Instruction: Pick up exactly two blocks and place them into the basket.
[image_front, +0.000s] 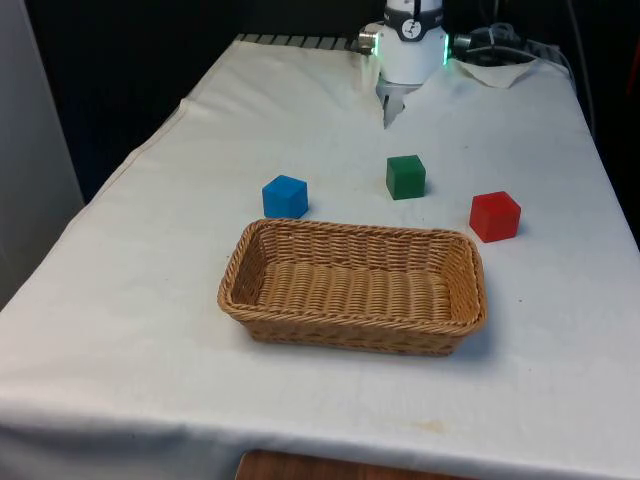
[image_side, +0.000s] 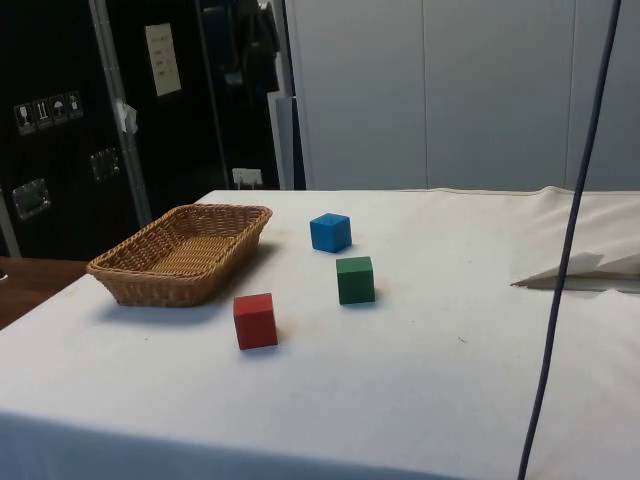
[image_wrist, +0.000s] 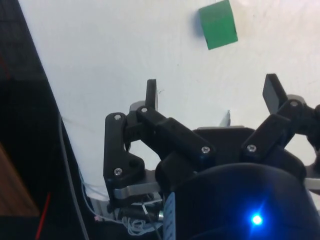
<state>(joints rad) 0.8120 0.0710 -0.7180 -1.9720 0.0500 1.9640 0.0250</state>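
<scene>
The gripper (image_wrist: 212, 97) hangs near the far end of the table with its two fingers spread wide and nothing between them. This stance suits an approach: the jaws are already open enough to straddle a block.

Three blocks rest on the white cloth (image_front: 150, 300), none of them in the wicker basket (image_front: 352, 285):
- The green block (image_front: 405, 176) lies nearest the gripper and sits ahead of the fingers in the wrist view (image_wrist: 218, 24). It is probably the first target, though the angle makes alignment hard to judge.
- The blue block (image_front: 285, 196) stands just behind the basket's far rim, toward the front view's left.
- The red block (image_front: 495, 216) stands off the basket's far corner on the front view's right.

The blocks are well apart from each other, so the fingers can close on one without disturbing another. The basket holds nothing, so no placement is complete. Two of the three blocks are required.
</scene>
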